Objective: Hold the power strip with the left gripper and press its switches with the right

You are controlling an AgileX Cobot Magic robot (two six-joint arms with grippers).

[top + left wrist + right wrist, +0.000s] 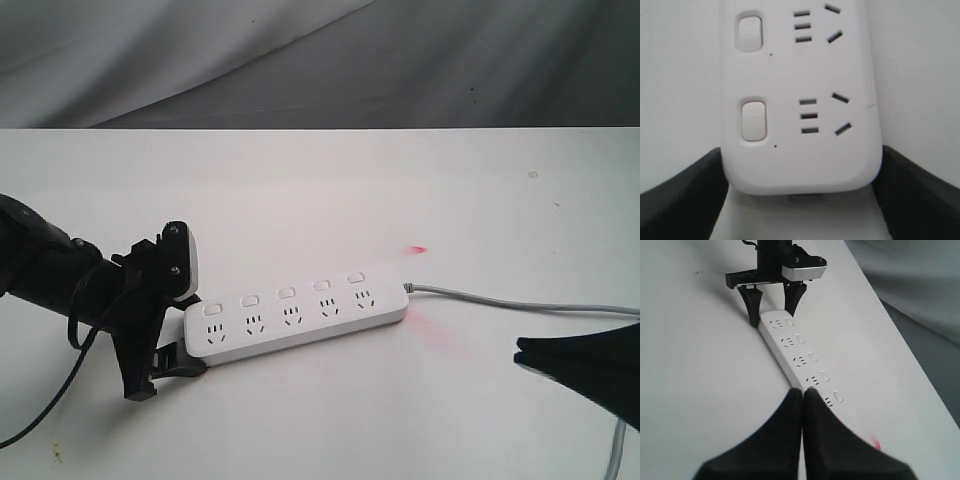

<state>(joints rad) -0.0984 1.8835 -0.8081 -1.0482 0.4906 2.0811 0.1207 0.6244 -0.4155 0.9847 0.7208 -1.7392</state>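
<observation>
The long white power strip [295,318] lies slantwise on the white table, with its row of small switches [286,292] along the far side. My left gripper [190,335] is at the strip's left end, with one black finger pressed against each long side [801,152]. It is shut on the power strip. Two of the switches [753,120] show close up between those fingers. My right gripper [520,352] hovers at the lower right, clear of the strip, and its pointed fingers [812,405] are pressed together and hold nothing. It points along the strip [790,347] toward the left gripper [772,317].
A grey cord [520,303] runs from the strip's right end to the table's right side. A red light spot [415,248] lies just behind that end. Grey cloth [300,60] hangs behind the table's far edge.
</observation>
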